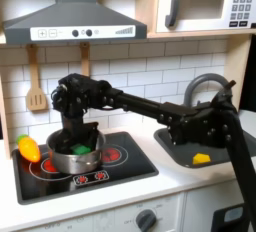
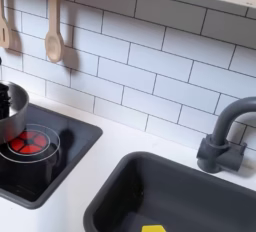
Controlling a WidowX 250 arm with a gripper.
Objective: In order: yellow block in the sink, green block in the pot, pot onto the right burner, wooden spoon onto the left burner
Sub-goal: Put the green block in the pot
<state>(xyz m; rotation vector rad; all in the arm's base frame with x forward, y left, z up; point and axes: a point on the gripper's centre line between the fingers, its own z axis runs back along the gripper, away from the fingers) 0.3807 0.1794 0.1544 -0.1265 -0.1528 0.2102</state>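
My jaws are apart; my gripper (image 1: 76, 131) hangs over the pot (image 1: 76, 157) on the first exterior view's left burner. To the right in both exterior views, the yellow block (image 1: 201, 158) lies in the sink (image 2: 120, 191). The wooden spoon (image 2: 53, 26) hangs on the wall (image 2: 150, 66).

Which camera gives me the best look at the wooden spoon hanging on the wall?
The second exterior view: the wooden spoon hangs close and unblocked against the wall, oval head down, clearly solid. In the first exterior view I cannot pick the spoon out; a slotted spatula hangs on the tiles, and the arm crosses the tiles to the first exterior view's right of it.
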